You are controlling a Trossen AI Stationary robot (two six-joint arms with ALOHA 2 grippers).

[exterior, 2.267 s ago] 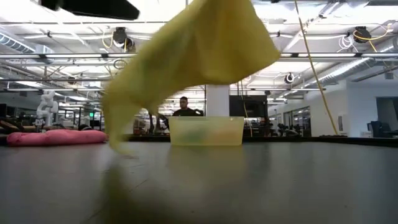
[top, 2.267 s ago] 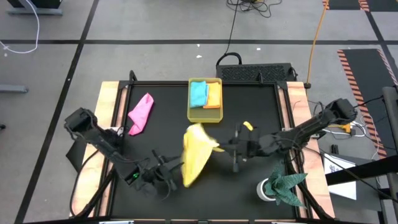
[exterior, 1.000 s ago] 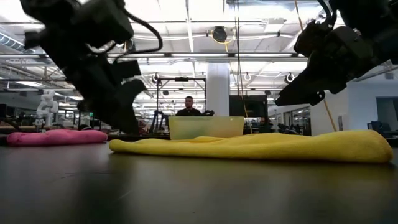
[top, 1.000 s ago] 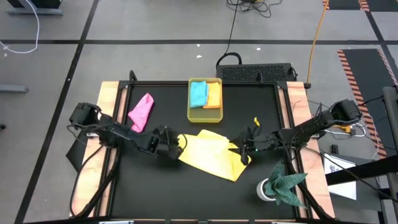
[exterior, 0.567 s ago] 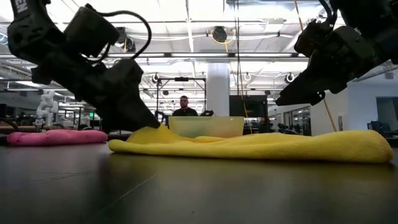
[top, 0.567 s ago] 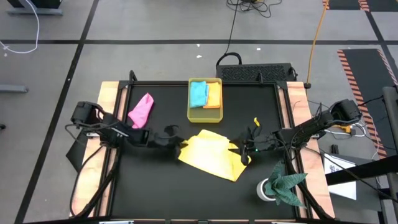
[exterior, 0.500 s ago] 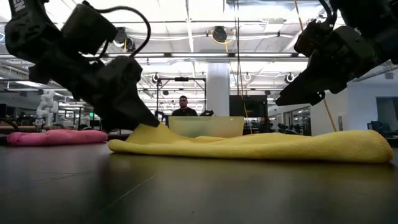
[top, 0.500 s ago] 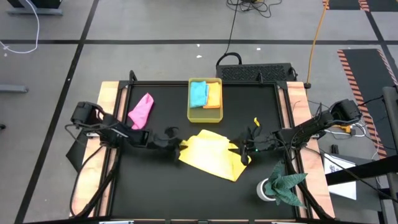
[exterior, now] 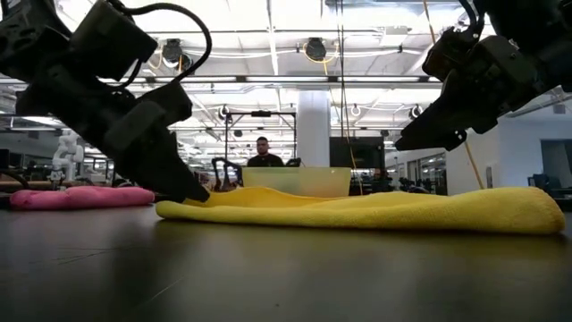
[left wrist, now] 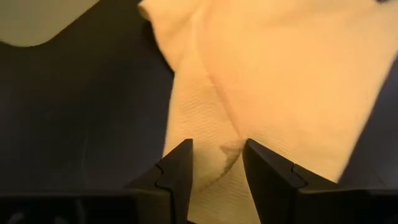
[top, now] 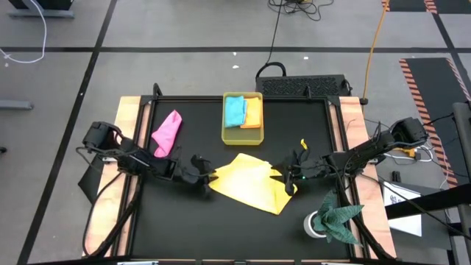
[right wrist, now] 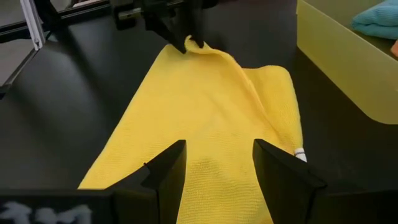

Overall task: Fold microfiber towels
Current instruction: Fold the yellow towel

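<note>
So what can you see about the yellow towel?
The yellow towel is a soft, finely woven cloth lying rumpled and partly folded on the black table, just in front of the yellow tray. The left gripper has its fingers around one raised corner. The right gripper hangs open over the opposite edge.

A grey floor (top: pixel 184 29) crossed by dark tape lines surrounds the black surface (top: pixel 199 221) with its wooden side rails. Beyond it lies an open hall: a white column (exterior: pixel 313 143), a ceiling hung with pipes and bright lights (exterior: pixel 268 18), and a person (exterior: pixel 263 154) standing far back.
</note>
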